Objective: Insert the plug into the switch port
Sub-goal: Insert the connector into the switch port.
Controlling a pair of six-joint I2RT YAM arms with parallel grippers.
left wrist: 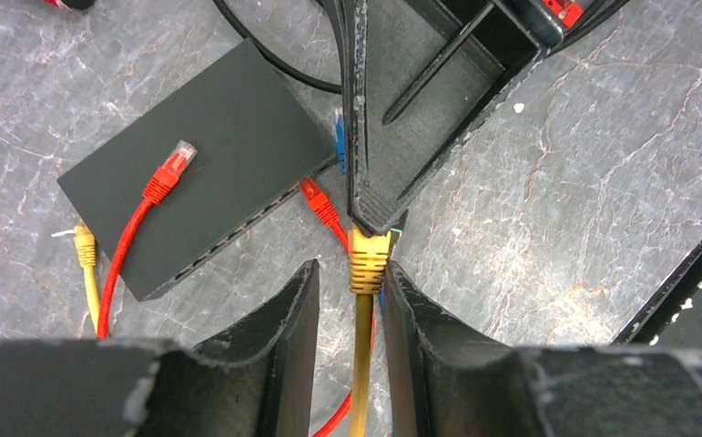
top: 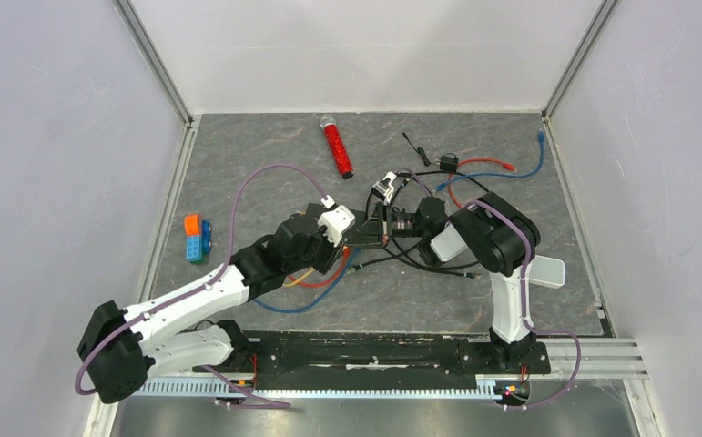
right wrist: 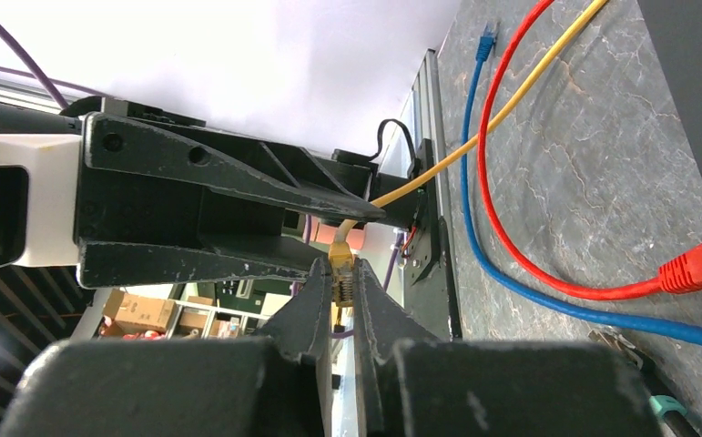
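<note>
The left gripper (left wrist: 351, 268) is seen with its fingers apart, and a yellow cable (left wrist: 361, 364) runs up through the gap. At the end of this cable, the plug (left wrist: 368, 253) (its tip is hidden behind a black finger) is clamped between the pressed-together fingers of the right gripper (right wrist: 340, 266), which is met head-on. The plug is held near the black switch (left wrist: 201, 146), apart from it. The switch port (left wrist: 242, 232) is found in the row along the long edge of the switch, on the side towards the grippers. A red plug (left wrist: 167, 173) is laid on top of the switch. Farther on the table (top: 511, 273), a red tube (top: 336, 146) is seen. On the cardboard boxes (right wrist: 137, 314) beyond the table, the print is too blurred to be read.
</note>
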